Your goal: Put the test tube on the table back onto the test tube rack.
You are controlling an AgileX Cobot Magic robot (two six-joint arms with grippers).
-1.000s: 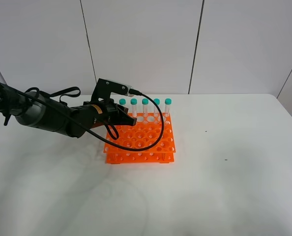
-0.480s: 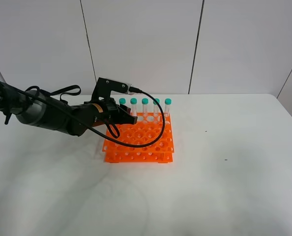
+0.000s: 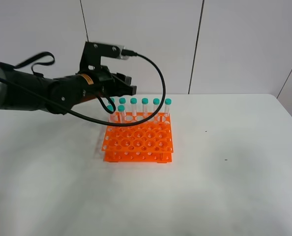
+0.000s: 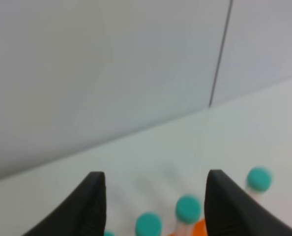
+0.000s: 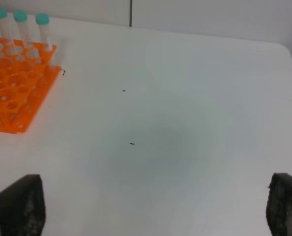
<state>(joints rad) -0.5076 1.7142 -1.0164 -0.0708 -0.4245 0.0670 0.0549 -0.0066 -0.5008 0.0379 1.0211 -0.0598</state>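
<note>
White matte table [image 3: 224, 187] meets pale wall panels split by thin dark seams. From the high camera, the orange rack [image 3: 138, 140] sits left of centre, a two-tier plastic grid of round holes. Six teal-capped tubes stand along its far row, and another tube [image 3: 121, 113] stands in the second row near the far left corner, with one more cap at the left edge partly hidden by cable.

The left gripper [image 3: 117, 90] hovers above that corner, clear of the caps, a black cable looping off it. Its wrist view shows the jaws: two dark tapered fingers [image 4: 89, 206] parted with nothing between them, blurred teal caps below (the motion smears them).

The right gripper [image 5: 151, 206] is out of the high view; its own camera shows two rough black pads spread wide at the frame's corners, holding nothing, above bare table with small dark specks, the rack's corner beyond.
</note>
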